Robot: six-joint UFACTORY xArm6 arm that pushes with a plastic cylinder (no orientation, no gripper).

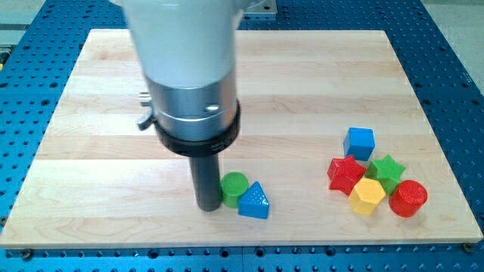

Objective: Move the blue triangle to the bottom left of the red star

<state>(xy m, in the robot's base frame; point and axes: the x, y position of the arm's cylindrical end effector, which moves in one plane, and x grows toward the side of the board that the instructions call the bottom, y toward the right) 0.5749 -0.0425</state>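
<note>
Presently: tool, a bare rod with no jaws, tip (208,207) lower centre, touching green cylinder (234,184), left of blue triangle (254,202), apparently placed to shove it rightward toward red star (345,173).

White arm housing (185,38), silver metal collar, black ring, dark rod ending in my tip (209,206).

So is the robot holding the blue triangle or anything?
No, nothing is held. My tip is a plain rod that only pushes. It stands just left of the green cylinder and the blue triangle.

text: none readable | labels: none | numbers: none | blocks, board, arm housing: unmarked
</note>
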